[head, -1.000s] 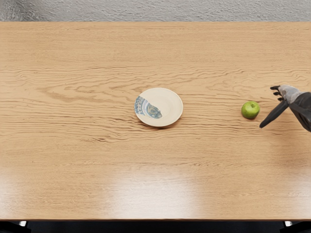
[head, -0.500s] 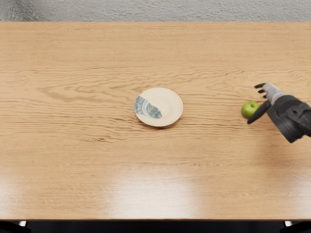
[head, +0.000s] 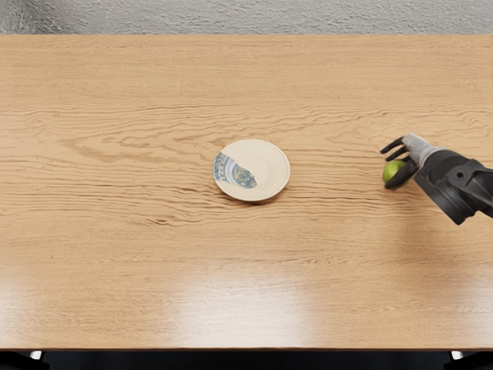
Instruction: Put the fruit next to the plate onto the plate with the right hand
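Note:
A small green apple [head: 390,172] rests on the wooden table [head: 154,254], well to the right of the plate. My right hand [head: 395,163] comes in from the right edge and is wrapped around the apple. Its fingers [head: 393,145] curl over the apple's top and far side, and the thumb lies along its near side. Only the apple's left part shows between them. The cream plate [head: 262,158], with a blue pattern on its left side, sits near the table's middle with nothing on it. The left arm is out of view.
The dark right forearm [head: 461,185] hangs over the table's right end. A grey textured floor strip [head: 246,15] runs beyond the table's far edge.
The right hand has moved left from beside the apple onto it, and its fingers have curled round the fruit. The apple and the plate have not moved.

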